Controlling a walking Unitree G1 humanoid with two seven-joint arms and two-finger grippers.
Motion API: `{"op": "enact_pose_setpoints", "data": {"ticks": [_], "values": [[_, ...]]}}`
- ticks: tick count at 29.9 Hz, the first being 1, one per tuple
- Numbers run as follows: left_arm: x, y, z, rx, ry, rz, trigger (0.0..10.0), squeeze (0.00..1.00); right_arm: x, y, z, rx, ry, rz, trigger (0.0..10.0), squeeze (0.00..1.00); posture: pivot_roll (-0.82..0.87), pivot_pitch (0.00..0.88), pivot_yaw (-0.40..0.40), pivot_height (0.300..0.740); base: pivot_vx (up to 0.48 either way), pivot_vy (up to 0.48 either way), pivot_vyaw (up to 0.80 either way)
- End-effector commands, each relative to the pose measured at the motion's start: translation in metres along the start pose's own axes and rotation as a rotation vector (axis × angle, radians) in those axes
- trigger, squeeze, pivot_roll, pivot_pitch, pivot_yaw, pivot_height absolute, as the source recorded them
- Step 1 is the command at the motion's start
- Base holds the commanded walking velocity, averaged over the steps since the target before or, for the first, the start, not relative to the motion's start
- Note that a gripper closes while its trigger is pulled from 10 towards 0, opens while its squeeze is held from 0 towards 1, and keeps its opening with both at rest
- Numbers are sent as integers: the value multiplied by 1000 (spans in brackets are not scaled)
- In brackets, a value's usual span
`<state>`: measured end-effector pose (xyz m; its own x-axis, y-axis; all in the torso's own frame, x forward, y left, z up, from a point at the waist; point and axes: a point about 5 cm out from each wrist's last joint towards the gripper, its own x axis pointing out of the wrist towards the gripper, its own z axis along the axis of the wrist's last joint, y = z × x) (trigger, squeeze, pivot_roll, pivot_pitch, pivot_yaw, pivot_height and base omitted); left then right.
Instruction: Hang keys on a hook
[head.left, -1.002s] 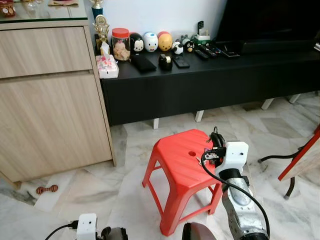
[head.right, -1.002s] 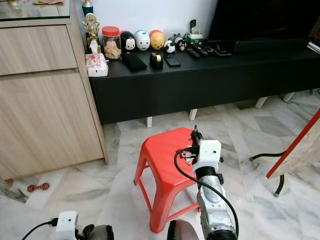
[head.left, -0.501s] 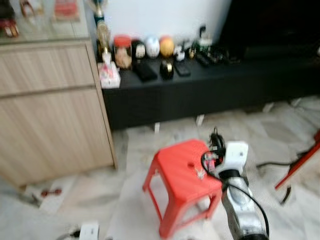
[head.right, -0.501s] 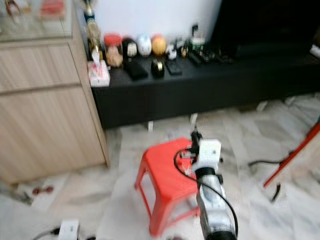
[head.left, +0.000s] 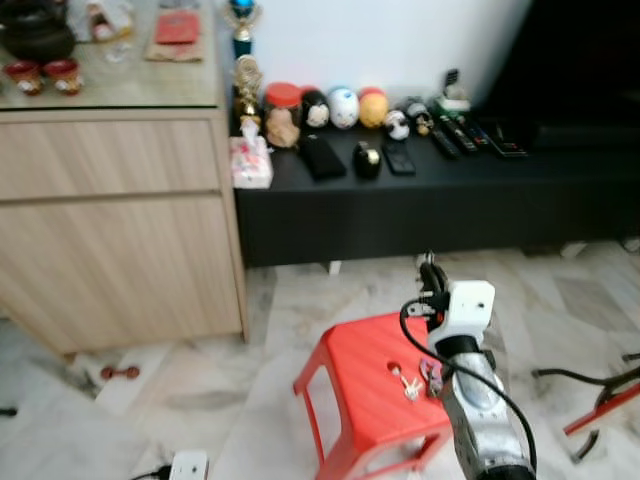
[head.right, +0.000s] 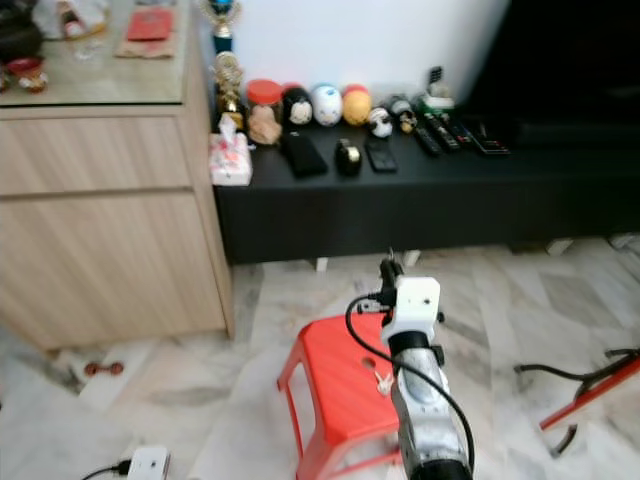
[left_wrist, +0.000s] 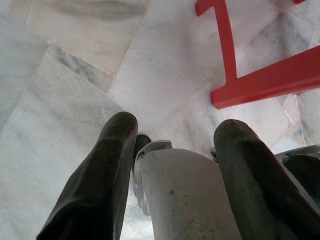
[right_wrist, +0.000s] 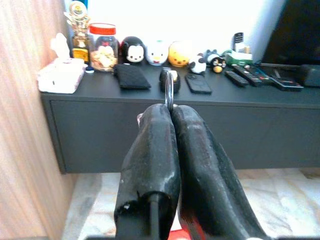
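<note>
Right pincer: raised over red plastic stool, fingers pressed together pinching silver key ring; keys dangle beneath. Left pincer: spread, above grey-veined marble floor. Black low worktop beyond.

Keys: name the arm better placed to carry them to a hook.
Right. The right claw is shut on the key ring, keys dangling over the red stool. The left claw hangs open near the floor.

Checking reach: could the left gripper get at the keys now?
Probably not. The left gripper hangs low, open, facing the floor beside the stool's legs; the keys dangle from the shut right gripper above the seat.
</note>
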<state>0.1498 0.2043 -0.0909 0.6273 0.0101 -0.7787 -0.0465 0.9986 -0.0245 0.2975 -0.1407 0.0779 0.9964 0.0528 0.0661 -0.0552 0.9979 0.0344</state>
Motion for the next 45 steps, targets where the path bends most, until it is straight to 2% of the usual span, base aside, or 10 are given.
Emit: {"op": "enact_pose_setpoints", "data": {"ticks": [1, 4, 13, 15, 18, 19, 26, 35, 45], "values": [[-1, -5, -8, -15, 33, -8, 10000, 0, -5, -9, -11, 7, 53, -32, 10000, 0, 84, 6, -130, 740, 0, 0, 0], [-1, -5, -9, -16, 34, -8, 10000, 0, -9, -13, -20, 6, 88, -45, 10000, 0, 84, 5, -130, 740, 0, 0, 0], [-2, -6, -12, -12, 43, -8, 10000, 0, -38, -43, -70, 44, 345, -196, 10000, 0, 79, 5, -131, 740, 0, 0, 0], [-3, -5, -13, -11, 44, -8, 10000, 0, -51, -44, -87, 28, 454, -189, 10000, 0, 78, 4, -134, 740, 0, 0, 0], [-3, -4, -14, -13, 44, -7, 10000, 0, -70, -45, -105, -1, 547, -173, 10000, 0, 79, 6, -132, 740, 0, 0, 0], [-3, -4, -14, -13, 44, -7, 10000, 0, -70, -45, -105, -1, 547, -173, 10000, 0, 79, 6, -132, 740, 0, 0, 0], [-5, 1, -16, -13, 47, -3, 10000, 0, -105, -45, -134, -14, 750, -161, 10000, 0, 77, 6, -130, 740, 0, 0, 0], [-4, 0, -15, -15, 54, -1, 10000, 0, -120, -40, -144, -25, 821, -138, 10000, 0, 84, 4, -129, 740, 0, 0, 0], [-2, -6, -12, 1, 57, -18, 10000, 0, -119, -38, -144, 2, 816, -138, 10000, 0, 82, 2, -131, 740, 0, 0, 0]]}}
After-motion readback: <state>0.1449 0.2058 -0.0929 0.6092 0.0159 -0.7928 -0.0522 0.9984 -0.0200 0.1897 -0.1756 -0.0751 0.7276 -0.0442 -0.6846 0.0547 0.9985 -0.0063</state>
